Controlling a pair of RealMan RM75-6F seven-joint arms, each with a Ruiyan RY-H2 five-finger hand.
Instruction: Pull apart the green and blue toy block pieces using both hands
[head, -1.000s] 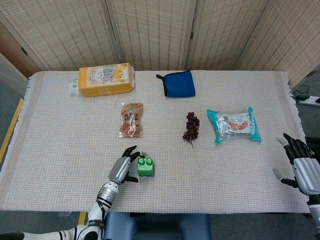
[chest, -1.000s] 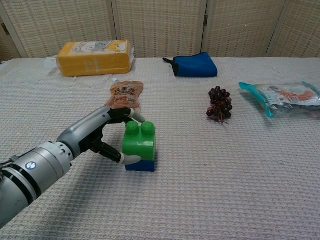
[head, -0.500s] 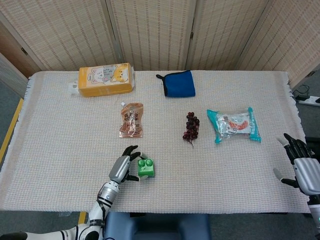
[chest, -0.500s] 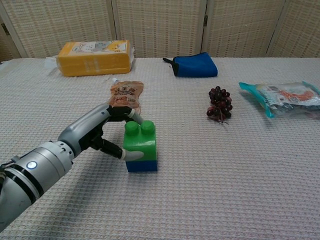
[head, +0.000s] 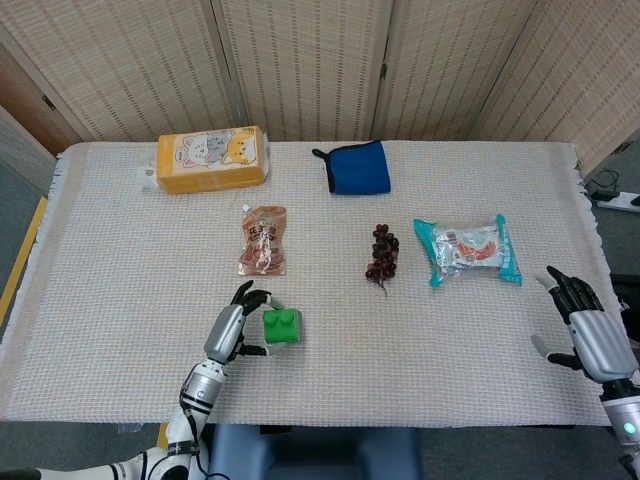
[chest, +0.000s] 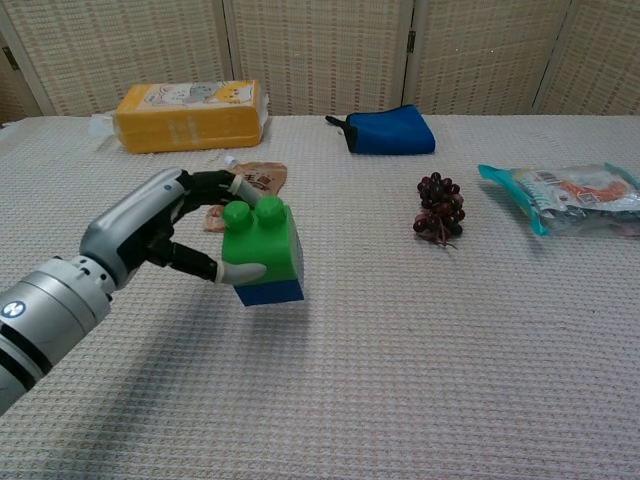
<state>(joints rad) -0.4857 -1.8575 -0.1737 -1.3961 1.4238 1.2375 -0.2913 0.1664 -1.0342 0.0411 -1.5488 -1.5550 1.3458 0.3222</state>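
Observation:
The green block sits joined on top of the blue block (chest: 268, 291) as one stack (head: 281, 326). My left hand (chest: 165, 235) grips the stack (chest: 260, 250) from its left side, thumb on the near side and fingers on the far side, and holds it lifted off the table in the chest view. In the head view the left hand (head: 228, 332) is near the front edge, left of centre. My right hand (head: 588, 335) hovers at the far right edge with fingers spread and nothing in it; the chest view does not show it.
On the white woven cloth (head: 130, 270) lie a brown pouch (head: 264, 240), dark grapes (head: 381, 255), a teal snack bag (head: 468, 250), a blue pouch (head: 358, 166) and a yellow box (head: 211, 158) at the back.
My left hand has closed on the block stack and lifted it up and slightly left off the table. The right hand has shifted a little inward.

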